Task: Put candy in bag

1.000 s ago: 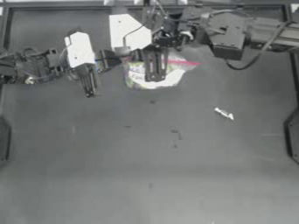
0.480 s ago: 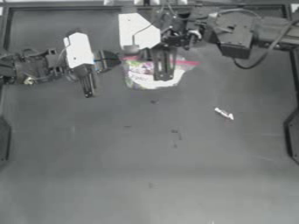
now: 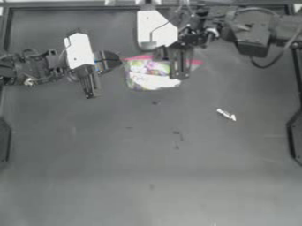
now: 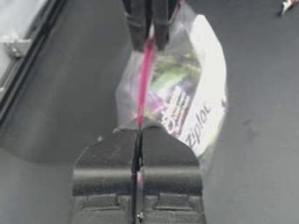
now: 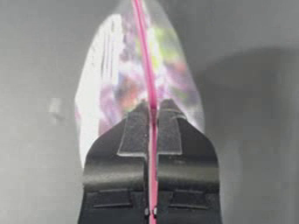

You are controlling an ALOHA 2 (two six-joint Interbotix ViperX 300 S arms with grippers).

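**Two grippers pinched the bag while the candy lay loose to the right**

Two grippers held one clear bag [image 3: 150, 75] at the far side of the dark table [image 3: 147, 176]. The left gripper [image 3: 107, 61] had its jaws pressed together on the left end of the bag's pink-red strip [image 4: 144, 83]. The right gripper [image 3: 177, 66], reaching across from the right, pinched the same strip right of its middle. The strip was stretched between them and the mouth looked closed. Colourful sweets showed through the bag's sides.

The candy [image 3: 226, 114] lay alone on the table, to the right of the bag and nearer than it, well apart from both grippers. Its long axis ran on a slant, from far-left to near-right. The right gripper was the closer of the two, so that arm seemed better placed to fetch it, though it would first have to let go of the strip.

In the left wrist view the word "Ziploc" [image 4: 198, 127] could be read on the bag's side; other print there was too blurred to read.
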